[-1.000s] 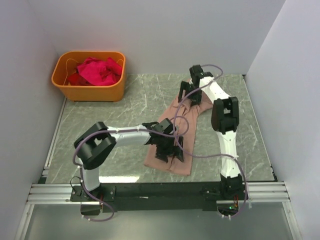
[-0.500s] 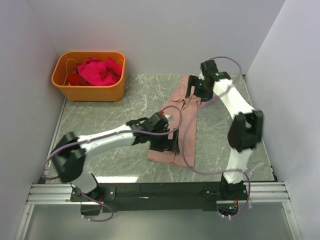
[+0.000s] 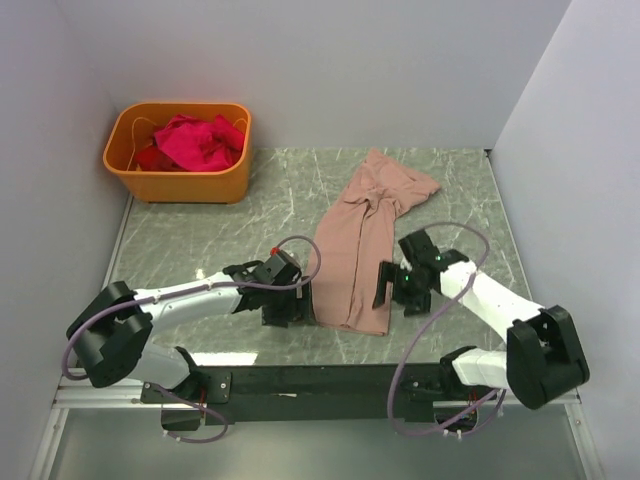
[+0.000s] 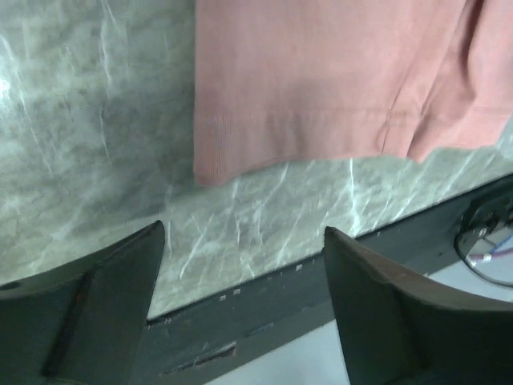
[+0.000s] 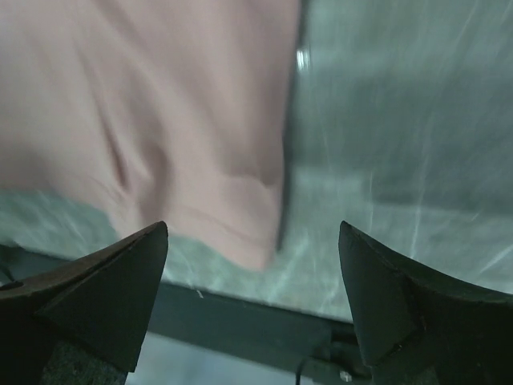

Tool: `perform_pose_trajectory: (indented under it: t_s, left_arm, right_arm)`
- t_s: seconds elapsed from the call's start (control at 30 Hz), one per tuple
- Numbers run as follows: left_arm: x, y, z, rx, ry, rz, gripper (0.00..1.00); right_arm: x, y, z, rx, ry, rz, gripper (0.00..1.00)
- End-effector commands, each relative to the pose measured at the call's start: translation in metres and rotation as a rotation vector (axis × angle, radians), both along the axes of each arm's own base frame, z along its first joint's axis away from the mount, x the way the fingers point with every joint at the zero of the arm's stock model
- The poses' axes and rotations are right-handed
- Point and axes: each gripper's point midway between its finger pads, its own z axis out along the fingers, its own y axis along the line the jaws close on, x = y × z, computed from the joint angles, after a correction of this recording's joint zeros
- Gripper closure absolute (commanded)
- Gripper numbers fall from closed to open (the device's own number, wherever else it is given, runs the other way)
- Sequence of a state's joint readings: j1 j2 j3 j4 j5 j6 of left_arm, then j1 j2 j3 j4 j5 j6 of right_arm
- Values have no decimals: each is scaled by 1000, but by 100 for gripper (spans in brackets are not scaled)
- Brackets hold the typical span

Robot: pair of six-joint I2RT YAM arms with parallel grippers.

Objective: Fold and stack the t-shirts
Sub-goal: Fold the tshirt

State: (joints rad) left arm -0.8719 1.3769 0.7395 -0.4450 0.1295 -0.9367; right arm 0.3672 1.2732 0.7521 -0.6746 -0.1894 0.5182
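Grey-green marbled table (image 3: 200, 240), white-veined and faintly glossy, with a pale glare at the near left edge. Boxed in by plain white left wall (image 3: 50, 250), far wall (image 3: 330, 70) and right wall (image 3: 585, 200). Along the near edge, black strip (image 3: 330, 379) and aluminium rail (image 3: 100, 385). Soft, even light.

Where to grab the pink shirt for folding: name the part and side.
I'd take the pink shirt at its near hem corners: left gripper on the left corner from the left, right gripper on the right corner from the right. It lies as a flat, narrow strip, hem toward the arms, both corners free.
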Motion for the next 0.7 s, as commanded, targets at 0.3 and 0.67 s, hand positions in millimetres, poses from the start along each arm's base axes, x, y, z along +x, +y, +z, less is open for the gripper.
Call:
perform_pose_trajectory:
  t_s: [0.3, 0.67]
  left_arm:
    - [35, 2, -21, -18, -31, 85, 35]
    - [25, -5, -32, -50, 5, 10, 88]
  right_arm:
    - [-68, 23, -15, 89, 133, 45, 11]
    - [-76, 24, -41, 54, 194, 82, 34]
